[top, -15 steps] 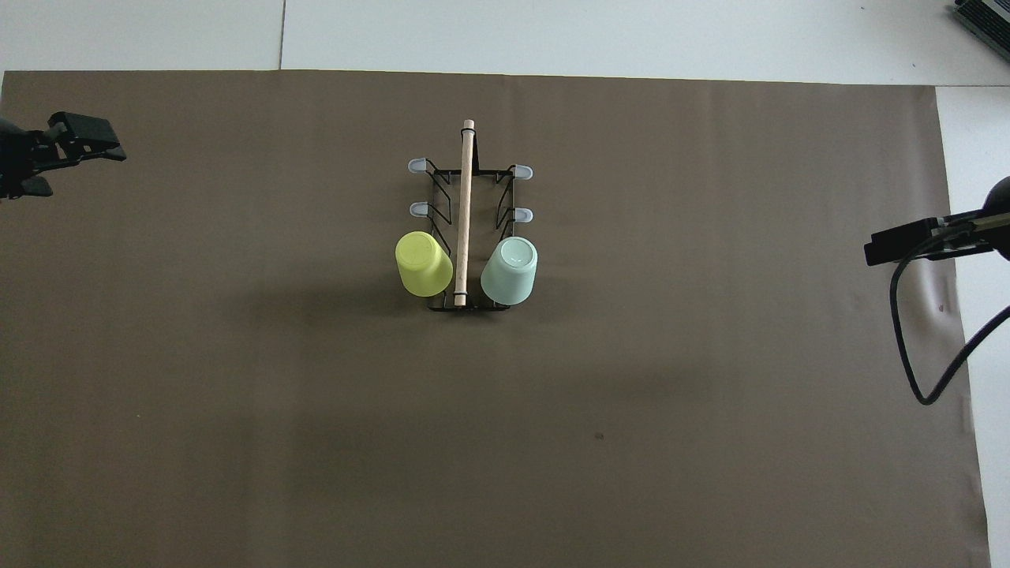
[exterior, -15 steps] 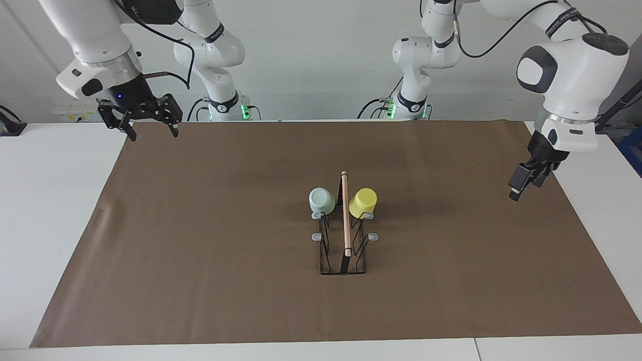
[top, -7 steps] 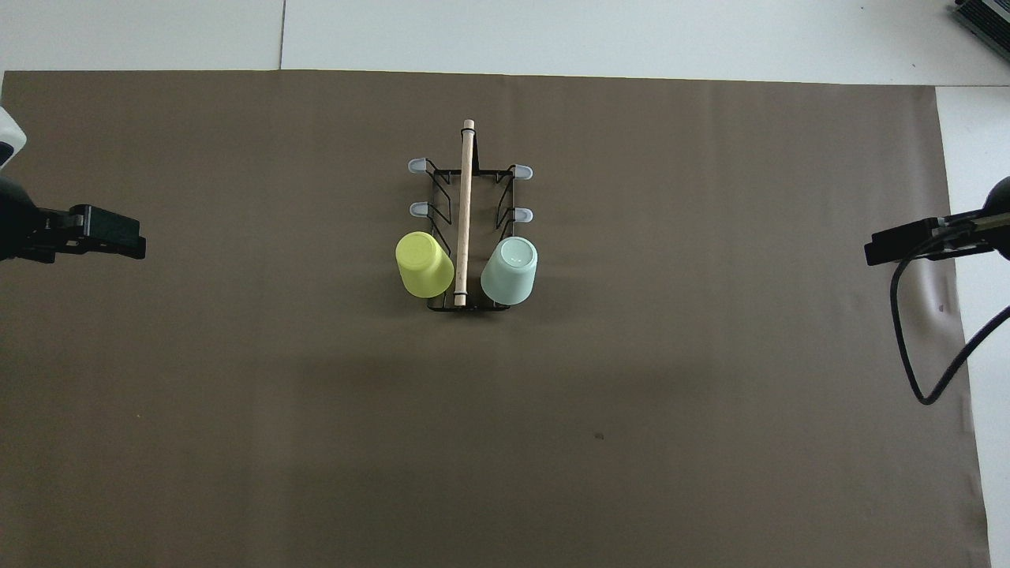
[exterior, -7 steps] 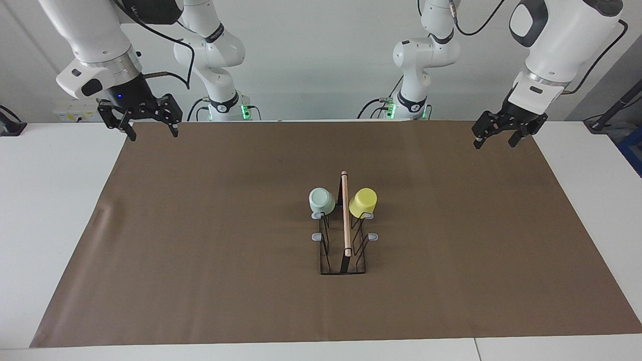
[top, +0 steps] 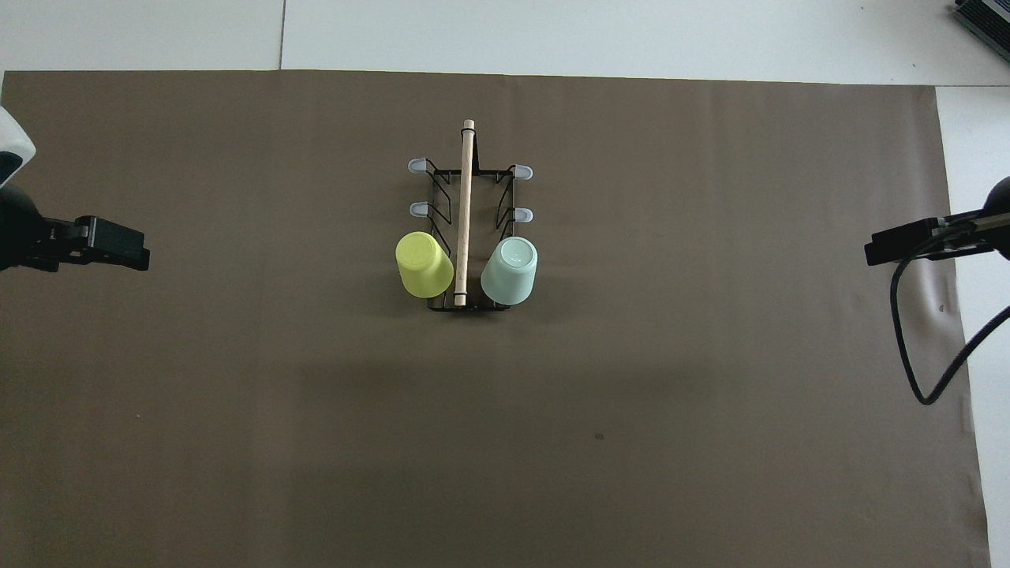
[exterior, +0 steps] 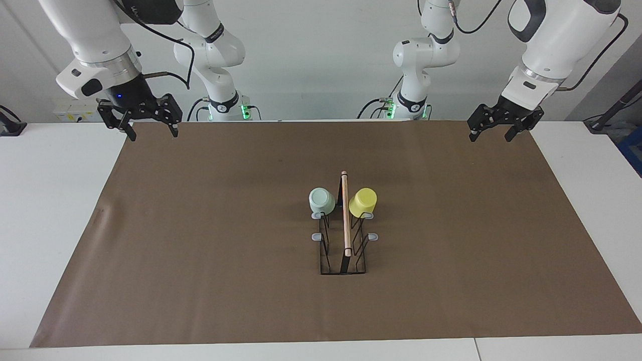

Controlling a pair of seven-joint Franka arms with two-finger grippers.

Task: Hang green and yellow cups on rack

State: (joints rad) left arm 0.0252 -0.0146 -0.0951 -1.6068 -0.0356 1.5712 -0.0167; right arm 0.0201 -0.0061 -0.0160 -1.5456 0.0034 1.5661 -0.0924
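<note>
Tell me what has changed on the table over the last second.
Only the left hand moved: it rose a little from high over the mat's edge at its own end and pulled back toward the robots, empty and open. The right hand waited open. The green cup and yellow cup stayed hung on the rack.

No word, label, brand or number can be read anywhere. A few pale letters stand on the dark cover of the right arm (exterior: pixel 150 10), cut off at the picture's top edge and illegible.
</note>
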